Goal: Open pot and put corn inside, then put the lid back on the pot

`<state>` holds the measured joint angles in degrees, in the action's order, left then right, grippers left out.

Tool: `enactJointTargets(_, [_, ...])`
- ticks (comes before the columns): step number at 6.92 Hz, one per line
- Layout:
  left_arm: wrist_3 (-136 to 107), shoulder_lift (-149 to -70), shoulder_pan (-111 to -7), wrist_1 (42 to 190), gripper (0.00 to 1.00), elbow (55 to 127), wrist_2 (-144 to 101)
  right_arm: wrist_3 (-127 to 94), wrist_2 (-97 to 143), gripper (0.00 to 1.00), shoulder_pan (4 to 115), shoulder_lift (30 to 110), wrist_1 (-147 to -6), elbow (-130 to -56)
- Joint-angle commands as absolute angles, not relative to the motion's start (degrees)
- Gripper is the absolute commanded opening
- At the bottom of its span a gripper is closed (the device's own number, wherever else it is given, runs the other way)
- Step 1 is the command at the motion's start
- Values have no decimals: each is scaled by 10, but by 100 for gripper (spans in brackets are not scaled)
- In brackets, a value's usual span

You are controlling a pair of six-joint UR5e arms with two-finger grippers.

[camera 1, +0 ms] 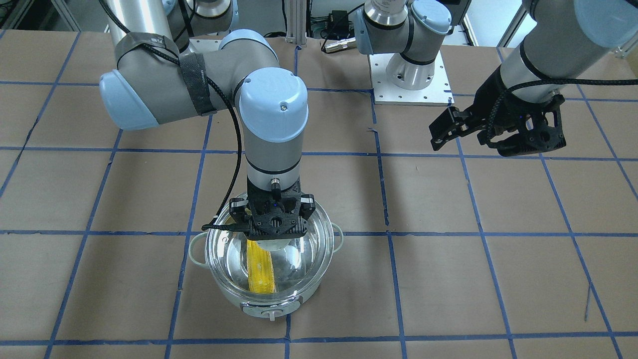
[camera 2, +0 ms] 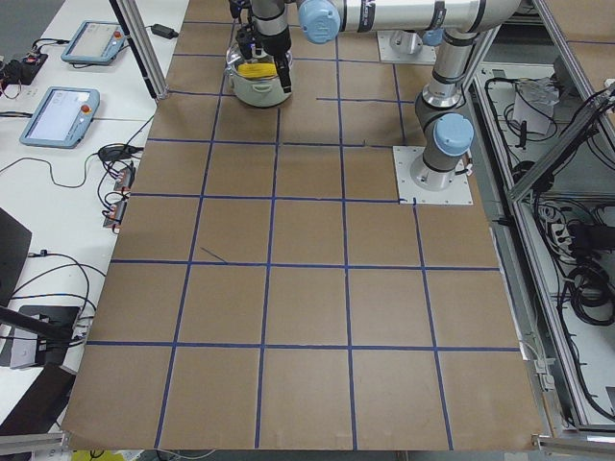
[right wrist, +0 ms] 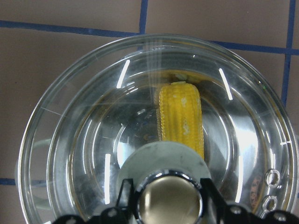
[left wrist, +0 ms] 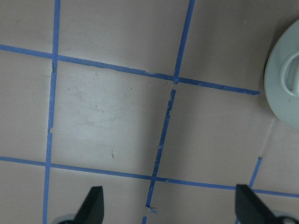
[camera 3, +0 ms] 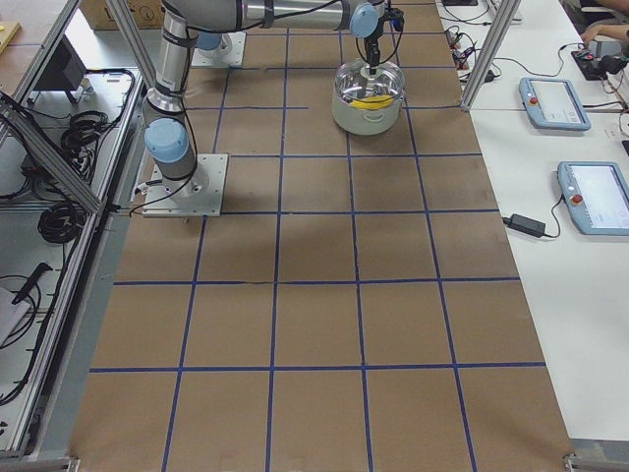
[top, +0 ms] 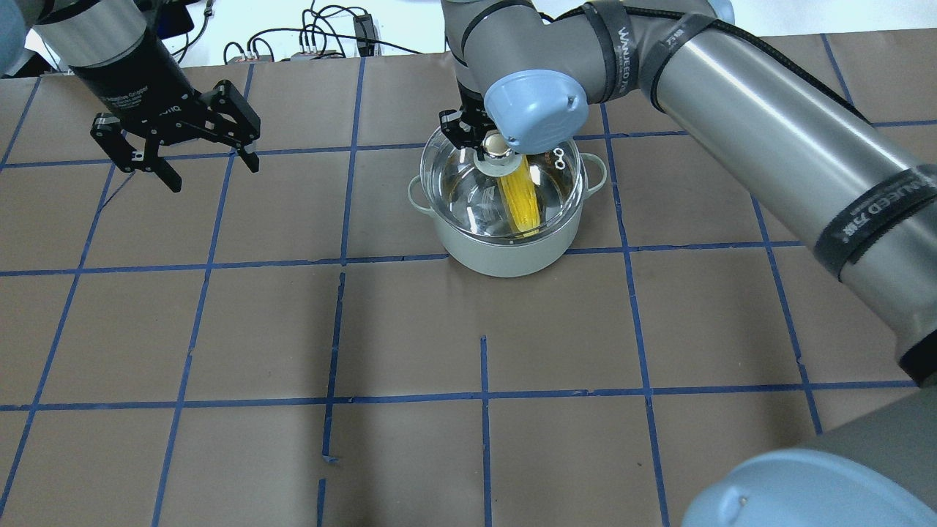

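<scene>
Black right end effector [right wrist: 166, 186] pinches the shiny metal knob [right wrist: 170, 204] of the round clear glass lid [right wrist: 93, 140], which looks seated on the round pale-green-grey pot [top: 505, 256] near the middle of the tabletop's far edge. Yellow toy corn cob [right wrist: 181, 116] lies inside, seen through the glass. Judged step: putting the lid back, nearly done. Next calls for letting go and rising straight up without dragging the lid. Left end effector [top: 214, 174] is spread and empty, hovering toward the far left corner. Tabletop [top: 219, 329] is brown paper with a blue tape grid. Side benches hold teach pendants [camera 3: 555, 103] and cables.
</scene>
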<state>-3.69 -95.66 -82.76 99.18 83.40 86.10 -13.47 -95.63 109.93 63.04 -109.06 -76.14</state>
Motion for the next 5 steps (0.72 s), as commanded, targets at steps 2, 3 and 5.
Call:
enactJointTargets(2, [-74,-947,-843,972,100,864,862,-130,-956,27,1097,629,-1092,-762])
enactJointTargets(3, [-75,-934,-843,957,100,883,862,-130,-956,27,1097,628,-1092,-762])
enactJointTargets(5, [-72,-905,-844,893,100,949,863,-130,-956,27,1097,627,-1092,-763])
